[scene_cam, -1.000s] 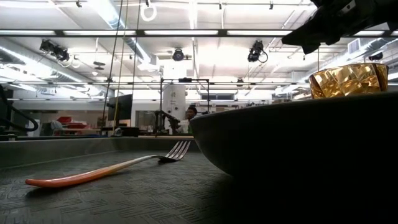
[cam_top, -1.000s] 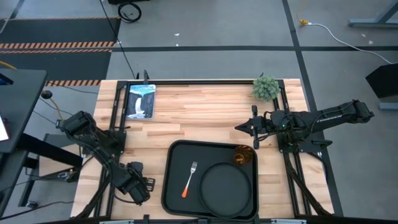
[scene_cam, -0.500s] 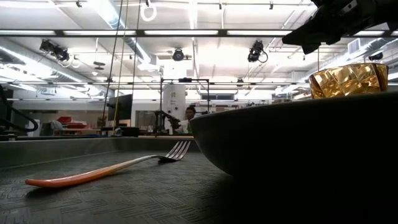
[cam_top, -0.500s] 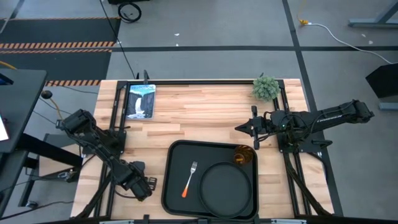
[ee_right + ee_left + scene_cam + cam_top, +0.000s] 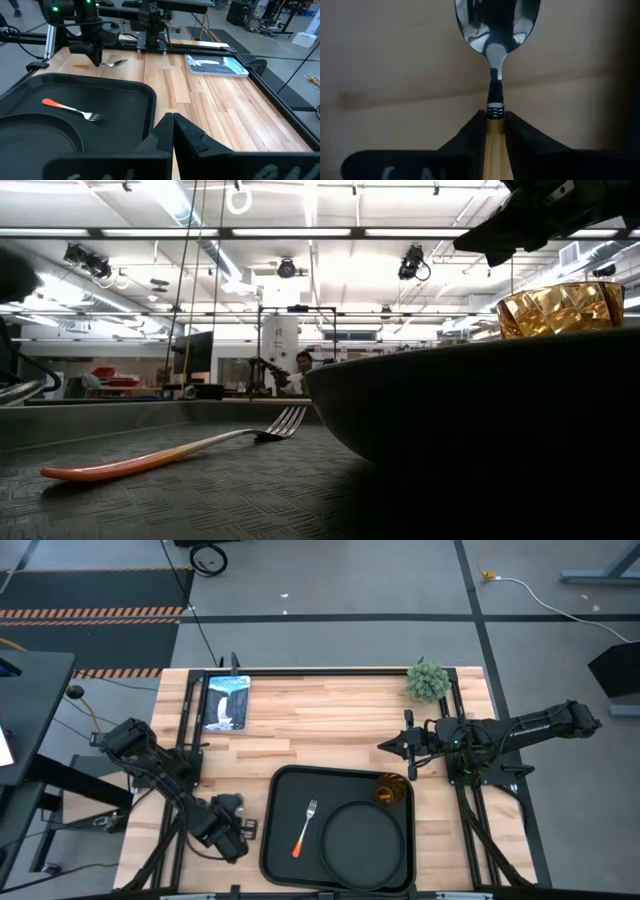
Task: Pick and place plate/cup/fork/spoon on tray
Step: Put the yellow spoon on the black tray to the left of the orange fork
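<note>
Left gripper (image 5: 243, 829) stands at the near-left part of the wooden worktop (image 5: 330, 730), just beside the left rim of the large black rectangular tray (image 5: 283, 790). Over the last second it has travelled from nearer the worktop's front-left corner toward that rim. Its jaws are closed on the yellow-orange handle of the small silver-bowled spoon (image 5: 495, 30), gripping just behind the neck, with the bowl projecting forward over bare wood. The gripper is moving low over the boards with the spoon in its jaws, so the spoon is judged to be in carriage rather than resting.

Inside the tray, the red-orange-handled fork (image 5: 304, 830) lies on the left half, tines toward the far edge. The round matte black plate (image 5: 364, 838) occupies the near-right part, and the translucent amber tumbler cup (image 5: 390, 790) stands at the far-right corner. None of the three has shifted in this interval.

Right gripper (image 5: 384, 744) hangs above the worktop beyond the tray's far-right corner, unmoved, jaws closed and empty.

Assessment: three of the four items are placed. The spoon is the last outstanding item and is on approach; it remains outside the tray. A release beside the fork appears the likely requirement.

Beyond, a picture card (image 5: 225, 702) lies at the far-left edge and a small green plant (image 5: 428, 681) at the far-right corner.
</note>
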Controlling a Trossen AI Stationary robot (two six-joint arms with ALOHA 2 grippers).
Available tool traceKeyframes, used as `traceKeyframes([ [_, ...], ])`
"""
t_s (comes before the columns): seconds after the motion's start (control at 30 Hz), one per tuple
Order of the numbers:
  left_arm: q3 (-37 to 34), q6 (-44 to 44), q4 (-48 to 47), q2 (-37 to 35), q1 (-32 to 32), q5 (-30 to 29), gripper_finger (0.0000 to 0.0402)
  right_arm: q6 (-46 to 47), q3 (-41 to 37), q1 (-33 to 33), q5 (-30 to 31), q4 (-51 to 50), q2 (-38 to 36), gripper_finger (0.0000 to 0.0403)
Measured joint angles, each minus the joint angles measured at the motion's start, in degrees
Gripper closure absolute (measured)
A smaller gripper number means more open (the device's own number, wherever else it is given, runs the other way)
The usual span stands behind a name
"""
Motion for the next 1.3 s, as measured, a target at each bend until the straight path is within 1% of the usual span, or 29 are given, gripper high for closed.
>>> traceKeyframes([
  [0.07,1.19,0.34,0.52,0.01,0.18,-3.06,0.0339,0.00,0.00,0.00,0.02,0.16,0.00,0.0391],
  [0.23,3.99,3.80,0.22,-0.08,2.07,-7.49,0.0345,0.00,0.00,0.00,0.02,0.46,0.00,0.0391],
  [0.4,7.40,8.71,-1.78,-0.15,4.59,-7.92,0.0341,0.00,0.00,0.00,0.02,0.65,0.00,0.0391],
  [0.53,10.15,13.48,-1.41,-0.17,7.66,-9.56,0.0342,0.01,0.00,0.00,0.02,1.27,0.00,0.0391],
  [0.7,12.92,19.97,-0.38,-0.26,11.98,-10.17,0.0340,0.20,0.00,0.00,0.01,1.27,-0.01,0.0391],
  [0.8,12.90,23.63,3.31,-0.19,14.47,-10.11,0.0340,0.20,0.00,0.00,0.00,1.25,-0.02,0.0391],
  [0.93,12.67,27.73,8.72,1.86,17.11,-9.52,0.0341,0.15,0.00,0.00,0.00,1.24,-0.02,0.0391],
  [1.17,12.64,29.15,15.98,8.17,18.57,-1.62,0.0341,0.02,0.00,0.00,0.00,1.11,0.00,0.0391],
  [1.23,12.66,29.13,18.25,9.41,18.55,-0.15,0.0340,0.02,0.00,0.00,0.00,1.12,0.00,0.0391],
  [1.3,12.66,28.88,18.60,10.15,18.57,0.19,0.0340,0.00,0.00,0.00,0.00,1.25,-0.02,0.0391],
])
